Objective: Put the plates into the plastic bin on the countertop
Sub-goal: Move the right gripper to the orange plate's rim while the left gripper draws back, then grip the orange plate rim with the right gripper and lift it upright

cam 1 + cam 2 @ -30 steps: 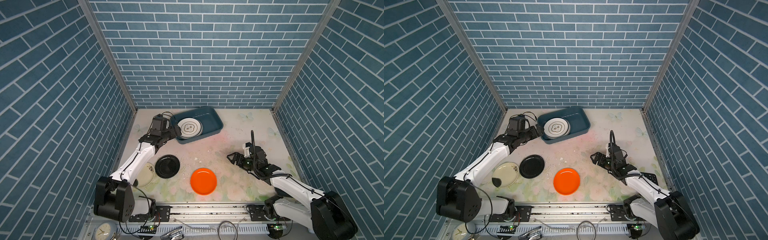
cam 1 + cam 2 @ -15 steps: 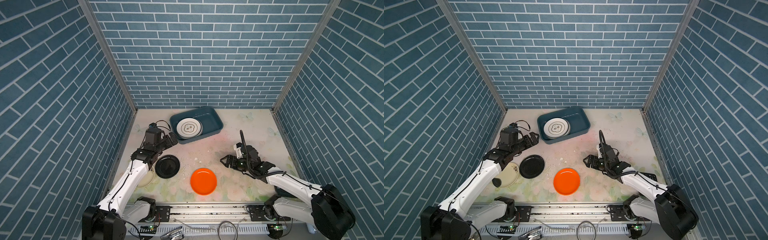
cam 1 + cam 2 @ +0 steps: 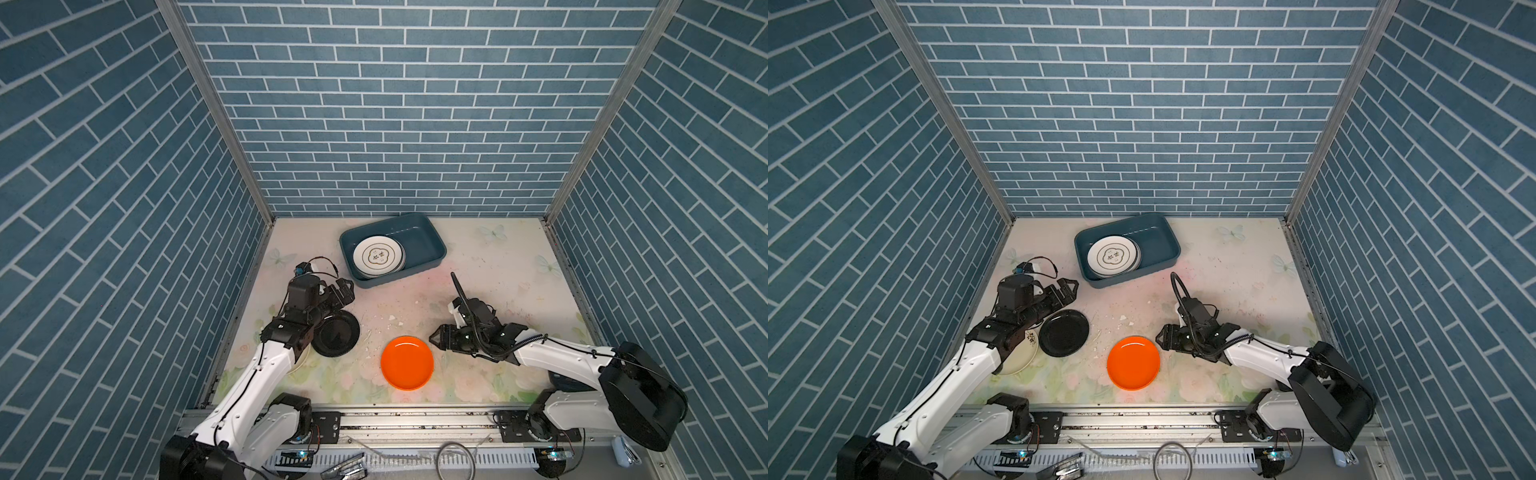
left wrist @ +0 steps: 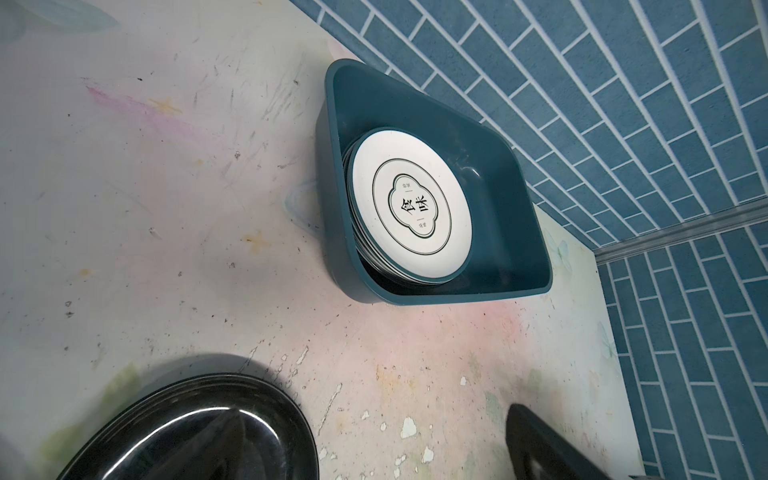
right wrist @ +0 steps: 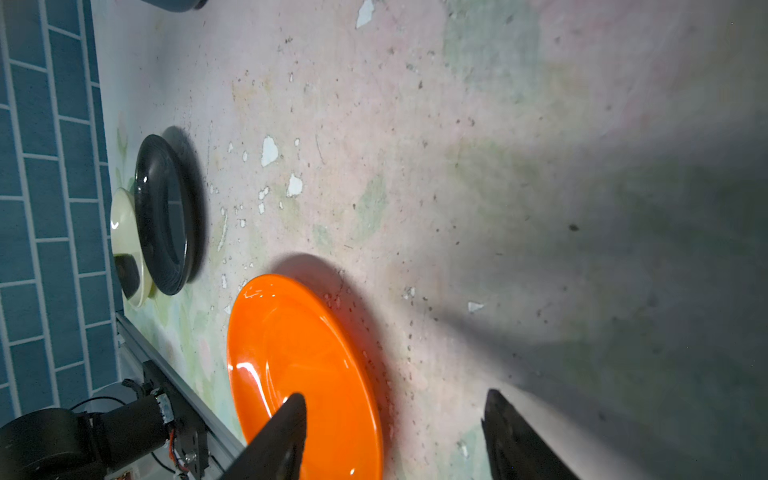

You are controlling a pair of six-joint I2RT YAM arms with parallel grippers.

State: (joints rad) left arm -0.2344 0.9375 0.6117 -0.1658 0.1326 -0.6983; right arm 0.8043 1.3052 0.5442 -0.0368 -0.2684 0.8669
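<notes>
Three plates remain outside the bin (image 3: 432, 249): orange plate (image 3: 407, 363), black plate (image 3: 336, 335) and cream plate (image 3: 1017, 359), on the countertop (image 3: 498, 270) nearer the robot than the bin; a white stack (image 3: 378, 255) lies inside. The left gripper (image 3: 343, 291), wide and empty, has drawn back from the bin to the black plate. The right gripper (image 3: 434, 338) is nearing the orange plate, jaws narrowing just beside its rim, not yet clamped. Pickup likely follows.

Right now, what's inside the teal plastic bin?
A stack of plates fills one end of the bin; the top plate is white with Chinese characters. Only rims show beneath, so count and patterns are hidden.
</notes>
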